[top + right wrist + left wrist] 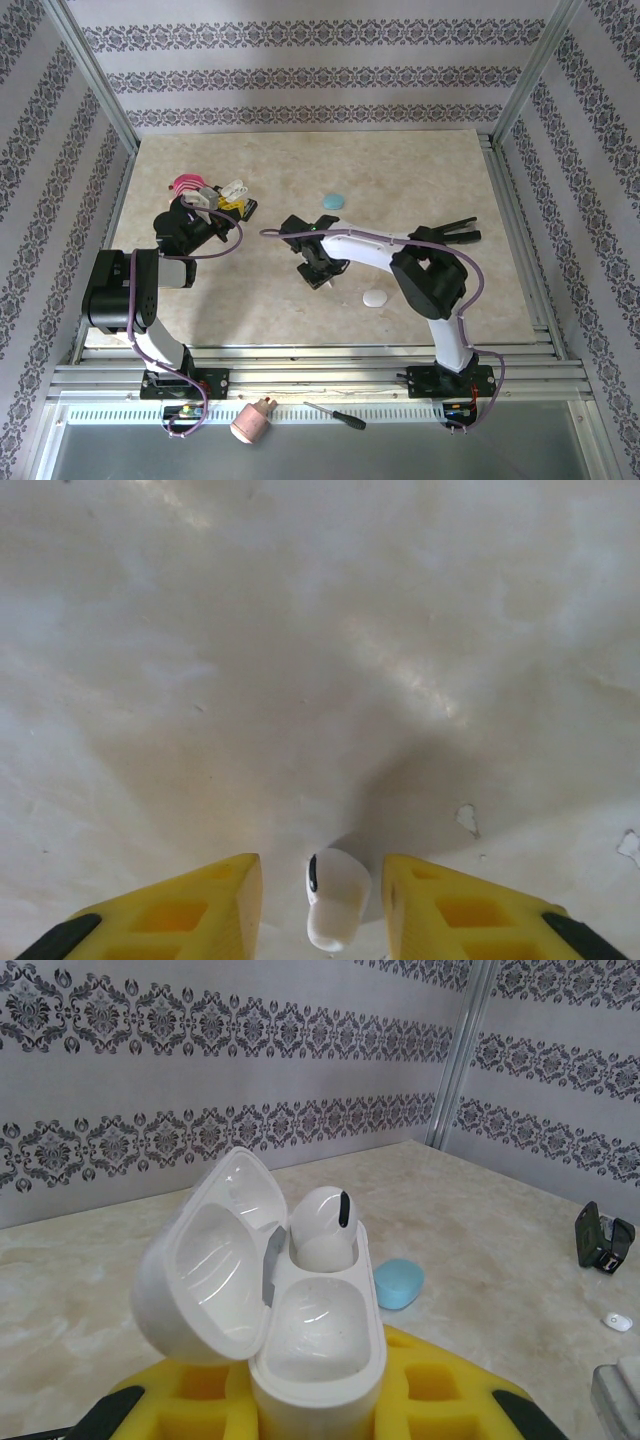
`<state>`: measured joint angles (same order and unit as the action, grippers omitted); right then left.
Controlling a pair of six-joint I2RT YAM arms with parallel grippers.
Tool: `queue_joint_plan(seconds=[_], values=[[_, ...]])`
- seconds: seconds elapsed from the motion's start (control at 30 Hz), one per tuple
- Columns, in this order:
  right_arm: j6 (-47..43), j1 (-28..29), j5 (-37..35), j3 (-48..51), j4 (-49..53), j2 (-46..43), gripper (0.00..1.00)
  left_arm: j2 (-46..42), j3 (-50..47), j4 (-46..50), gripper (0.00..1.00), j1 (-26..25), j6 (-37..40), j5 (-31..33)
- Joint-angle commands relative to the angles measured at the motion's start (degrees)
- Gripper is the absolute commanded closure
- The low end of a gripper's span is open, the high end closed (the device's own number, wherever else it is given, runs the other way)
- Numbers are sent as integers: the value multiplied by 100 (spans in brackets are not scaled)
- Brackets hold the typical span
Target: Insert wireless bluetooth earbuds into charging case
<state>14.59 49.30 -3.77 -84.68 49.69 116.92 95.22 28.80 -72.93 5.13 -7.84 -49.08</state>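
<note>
Left end effector (320, 1400): yellow fingers closed on the white pebble-shaped plastic charging case (318, 1360). The lid is open and leans left in the left wrist view. One glossy white seated earbud (322, 1225) fills the far socket; the near socket (315, 1328) is empty.

Right end effector (320, 880): jaws moderately wide, one on either side of the small glossy white loose earbud (335, 908). It lies on the pale marbled desk (300, 660), near the middle. A gap shows on each side, so there is no contact yet.

What could go wrong, in my judgement:
- The loose earbud is tiny, rounded and slick. If you close off-centre, it will likely squirt out forwards or roll.
- If you pinch it at a bad angle, the stem will not line up with the near socket. It may then perch on the rim and drop when you release.
- Approaching the case too low or from the far side could knock the seated earbud out or push the lid shut.
- Pressing down hard at insertion could tilt the case in the left fingers.
- A white oval case (375, 297) lies close to the right arm, and a low swing could sweep it.
</note>
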Motion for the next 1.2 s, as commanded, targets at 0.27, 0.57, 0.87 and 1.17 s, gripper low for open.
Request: queue_joint_plan(seconds=[0.27,0.57,0.87,1.17], values=[[-436,-116,329,-1198,1577,902,61,-45,-89,-291,97,200,43,-72],[-447,-116,184,-1538,1810,1149,68,-28,-92,-304,97,202,37,-82],[-456,-122,174,-1595,1850,1218,74,-21,-89,-319,97,203,19,-91],[-398,-131,94,-1600,1764,1177,69,-15,-87,-351,97,206,-7,-103]])
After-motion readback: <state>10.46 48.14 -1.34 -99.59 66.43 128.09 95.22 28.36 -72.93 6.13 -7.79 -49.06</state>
